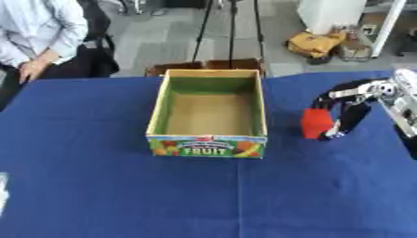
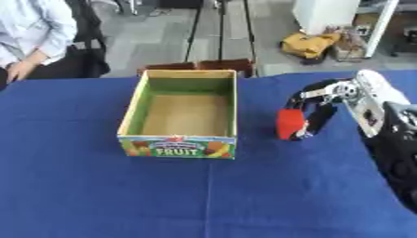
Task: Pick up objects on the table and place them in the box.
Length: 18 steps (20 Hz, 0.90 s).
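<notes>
Blue cloth covers the table [image 1: 97,186], on which an open cardboard box [image 1: 208,114] stands at centre, its printed front panel reading "FRUIT" and its green-walled interior holding nothing visible. To the box's right, well outside it, the robot's right hand [image 1: 346,109] reaches in from the right edge with fingers and thumb curled round a red object [image 1: 315,123], which sits low at the cloth; whether it touches the surface cannot be told. Only this one hand shows.

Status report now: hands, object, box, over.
Right hand shut on red block, right of the open cardboard fruit box. Left hand not in view. Nothing between block and box.
</notes>
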Motion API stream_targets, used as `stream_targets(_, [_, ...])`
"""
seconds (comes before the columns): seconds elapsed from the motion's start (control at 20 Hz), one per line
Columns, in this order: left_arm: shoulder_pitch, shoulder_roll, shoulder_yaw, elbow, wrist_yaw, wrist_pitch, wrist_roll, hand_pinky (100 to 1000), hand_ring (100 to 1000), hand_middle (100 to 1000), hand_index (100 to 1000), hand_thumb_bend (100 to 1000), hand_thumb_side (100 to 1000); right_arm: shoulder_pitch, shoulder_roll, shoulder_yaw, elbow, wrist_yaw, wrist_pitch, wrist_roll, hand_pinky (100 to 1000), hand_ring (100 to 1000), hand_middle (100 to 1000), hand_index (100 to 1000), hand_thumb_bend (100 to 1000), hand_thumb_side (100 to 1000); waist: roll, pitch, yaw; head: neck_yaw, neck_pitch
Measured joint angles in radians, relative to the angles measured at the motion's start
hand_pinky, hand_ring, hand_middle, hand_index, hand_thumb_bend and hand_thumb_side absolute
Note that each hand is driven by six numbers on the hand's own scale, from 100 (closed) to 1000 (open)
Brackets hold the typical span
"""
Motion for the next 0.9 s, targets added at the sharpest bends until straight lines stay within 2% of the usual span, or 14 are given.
stream_targets(0.2, [0.0, 0.0, 0.0, 0.0, 0.001, 0.0, 0.0, 720, 858, 833, 937, 100, 937, 0.004, 0.007, 0.0, 0.011, 0.004, 0.0, -0.029, 744, 867, 792, 890, 430, 364, 0.0, 0.0, 0.0, -0.001, 0.0])
stream_targets(0.35, [0.0, 0.0, 0.0, 0.0, 0.002, 0.0, 0.0, 719, 858, 832, 937, 100, 936, 0.004, 0.009, -0.001, 0.018, 0.006, 0.004, -0.072, 645, 805, 719, 821, 369, 358, 0.0, 0.001, 0.001, -0.001, -0.001])
stream_targets(0.45, [0.0, 0.0, 0.0, 0.0, 0.002, 0.001, 0.001, 719, 859, 832, 937, 100, 936, 0.004, 0.014, -0.004, 0.02, 0.008, 0.009, -0.109, 587, 754, 684, 788, 274, 339, 0.0, 0.002, 0.001, -0.002, -0.001])
stream_targets(0.65, [-0.001, 0.0, 0.0, 0.0, 0.003, 0.003, 0.002, 719, 859, 832, 937, 100, 936, 0.004, 0.018, -0.006, 0.027, 0.01, 0.021, -0.181, 536, 709, 656, 748, 100, 311, 0.0, 0.004, 0.002, -0.004, -0.001])
stream_targets(0.8, [-0.001, 0.0, 0.0, 0.0, 0.003, 0.003, 0.002, 719, 859, 832, 937, 100, 937, 0.004, 0.023, -0.006, 0.034, 0.01, 0.029, -0.215, 473, 666, 612, 706, 100, 280, 0.0, 0.004, 0.002, -0.005, -0.001])
stream_targets(0.9, [-0.001, 0.0, 0.0, 0.0, 0.003, 0.004, 0.002, 719, 858, 832, 937, 100, 936, 0.004, 0.023, -0.006, 0.037, 0.01, 0.036, -0.238, 385, 607, 562, 640, 100, 271, 0.0, 0.004, 0.002, -0.006, -0.001])
